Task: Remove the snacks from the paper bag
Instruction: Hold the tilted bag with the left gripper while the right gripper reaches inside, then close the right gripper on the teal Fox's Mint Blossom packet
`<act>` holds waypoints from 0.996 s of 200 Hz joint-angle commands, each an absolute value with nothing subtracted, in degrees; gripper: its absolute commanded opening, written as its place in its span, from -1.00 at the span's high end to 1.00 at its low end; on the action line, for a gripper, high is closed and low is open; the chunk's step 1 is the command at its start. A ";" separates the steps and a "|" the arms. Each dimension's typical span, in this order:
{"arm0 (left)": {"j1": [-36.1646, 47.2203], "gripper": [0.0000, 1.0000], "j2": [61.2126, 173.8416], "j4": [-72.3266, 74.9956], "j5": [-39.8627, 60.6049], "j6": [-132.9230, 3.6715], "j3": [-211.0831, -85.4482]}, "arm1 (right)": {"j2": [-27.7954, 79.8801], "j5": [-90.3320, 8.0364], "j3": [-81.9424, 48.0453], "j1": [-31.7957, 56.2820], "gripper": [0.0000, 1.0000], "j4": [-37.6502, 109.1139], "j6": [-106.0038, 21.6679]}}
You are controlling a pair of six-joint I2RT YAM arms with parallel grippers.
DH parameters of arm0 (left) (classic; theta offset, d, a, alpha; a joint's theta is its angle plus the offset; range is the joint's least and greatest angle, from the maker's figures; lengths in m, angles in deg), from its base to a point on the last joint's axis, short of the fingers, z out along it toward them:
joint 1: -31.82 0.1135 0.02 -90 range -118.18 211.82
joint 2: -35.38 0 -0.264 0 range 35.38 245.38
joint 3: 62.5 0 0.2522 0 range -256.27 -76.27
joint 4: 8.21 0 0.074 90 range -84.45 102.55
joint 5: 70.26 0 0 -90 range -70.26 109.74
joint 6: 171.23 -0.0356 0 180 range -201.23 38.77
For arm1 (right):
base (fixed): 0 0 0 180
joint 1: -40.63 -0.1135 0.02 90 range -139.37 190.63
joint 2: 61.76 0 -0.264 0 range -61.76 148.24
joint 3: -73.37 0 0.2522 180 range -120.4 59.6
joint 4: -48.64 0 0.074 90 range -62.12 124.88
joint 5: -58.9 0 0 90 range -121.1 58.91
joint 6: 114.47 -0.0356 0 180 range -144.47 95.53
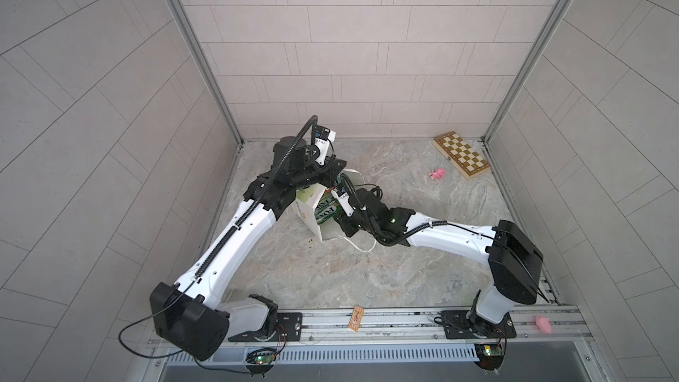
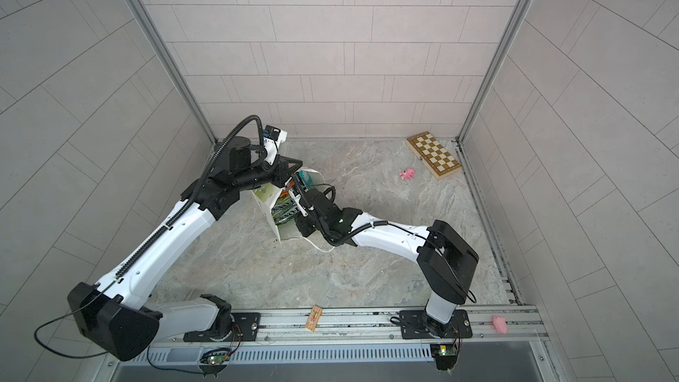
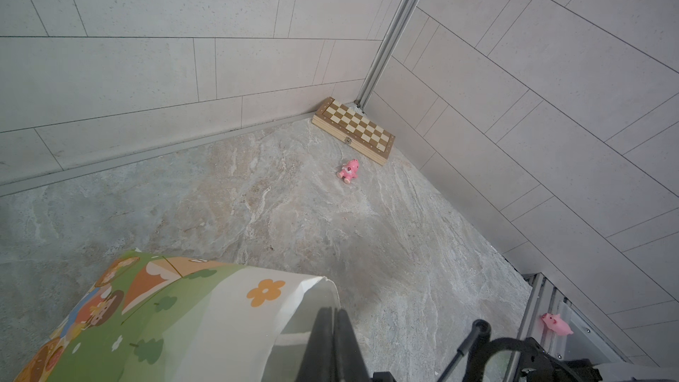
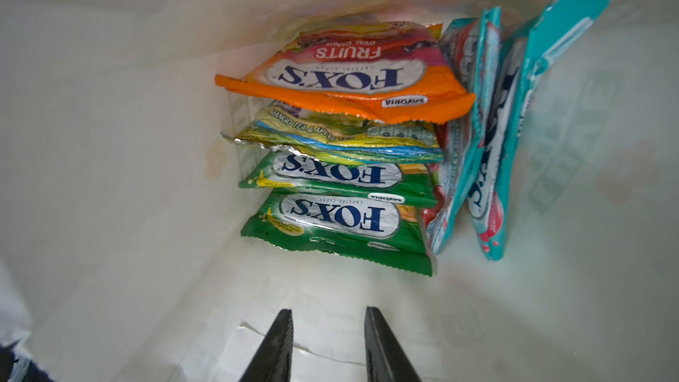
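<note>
The white paper bag (image 1: 306, 211) (image 2: 265, 200) leans tilted on the marble table, its mouth toward the right arm. My left gripper (image 3: 333, 310) is shut on the bag's upper rim (image 3: 323, 282), beside the orange flower print. My right gripper (image 4: 329, 310) is inside the bag's mouth, jaws apart with nothing between them, over the white inner wall (image 4: 110, 178). Several snacks lie deeper in: an orange packet (image 4: 349, 79) on top, a yellow-green one (image 4: 341, 137), two green ones (image 4: 341, 226), and teal ones (image 4: 507, 141) standing on edge. In both top views the packets (image 1: 325, 209) show through the mouth.
A checkered wooden board (image 1: 462, 155) lies in the far right corner with a small pink toy (image 1: 437, 173) in front of it. On the front rail lie a small card (image 1: 356, 318) and a pink pig (image 1: 543, 324). Walls enclose three sides.
</note>
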State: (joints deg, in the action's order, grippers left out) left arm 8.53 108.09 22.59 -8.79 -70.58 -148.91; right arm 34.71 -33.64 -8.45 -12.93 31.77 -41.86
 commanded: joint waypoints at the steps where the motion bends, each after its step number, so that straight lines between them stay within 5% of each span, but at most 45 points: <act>1: 8.13 1.00 106.36 20.32 -9.09 -70.18 -148.59 | 35.83 -36.36 -9.87 -12.90 0.31 32.89 -41.82; 119: 8.10 1.00 106.44 20.10 -9.79 -69.85 -148.43 | 44.07 -38.54 -13.75 -10.68 0.40 40.51 -44.26; 199: 8.09 1.00 106.49 20.07 -10.32 -69.80 -148.48 | 47.15 -19.56 -17.88 -10.54 0.43 34.02 -42.88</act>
State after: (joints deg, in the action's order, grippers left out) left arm 8.55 108.03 21.67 -8.09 -70.16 -148.64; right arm 45.33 -27.17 -15.92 -10.36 37.10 -43.58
